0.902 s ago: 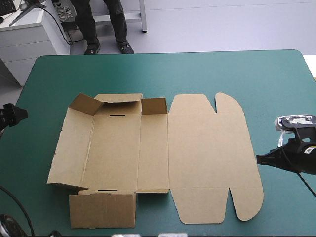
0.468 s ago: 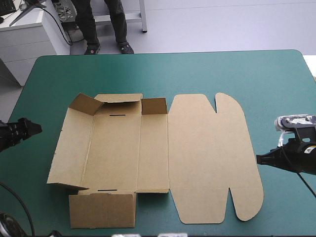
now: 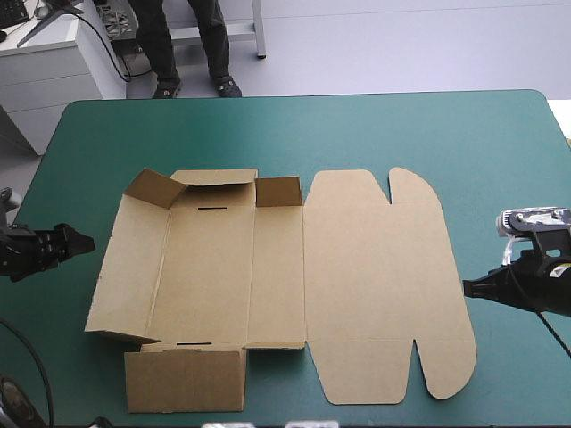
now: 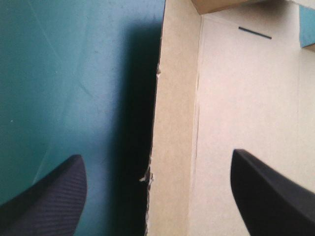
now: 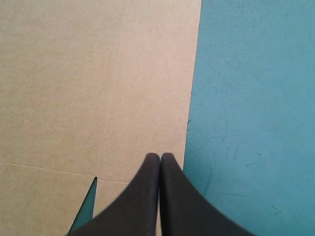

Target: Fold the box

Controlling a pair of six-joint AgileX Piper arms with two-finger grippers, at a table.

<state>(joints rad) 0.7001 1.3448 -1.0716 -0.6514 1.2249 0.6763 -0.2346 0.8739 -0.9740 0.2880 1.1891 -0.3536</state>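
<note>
box: brown box point(image 3: 375, 285) sits about mid-table on the teal-green cover point(image 3: 268, 125), only part folded so far
lid side: the right half lies dead flat, a big panel with a rounded tab at its far corner and another at its near corner
tray side: the left half has its left wall tilted up, a corner flap at the far-left folded inward, and a small flap standing up just beside the lid crease on the far side
near flap: one rectangular flap lies flat at the near-left corner
markings: plain brown board everywhere I can see, just two short dark slits in the base panel, one by the far edge and one by the near edge
left gripper: left gripper point(image 3: 82, 242) is just off the box's left wall and apart from it in the high view; fingers spread wide, nothing in them
left wrist: from that arm's gripper point(image 4: 156, 155) the ragged top edge of the wall point(image 4: 172, 98) shows ahead in the gap between the fingers
right gripper: right gripper point(image 3: 466, 286) has its fingers pressed together into one point, holding nothing
right tip: it's right at the lid panel's right edge; from its own gripper point(image 5: 160, 156) the board point(image 5: 98, 73) is on one side, bare cover point(image 5: 246, 98) on the other; can't tell if it's touching
</note>
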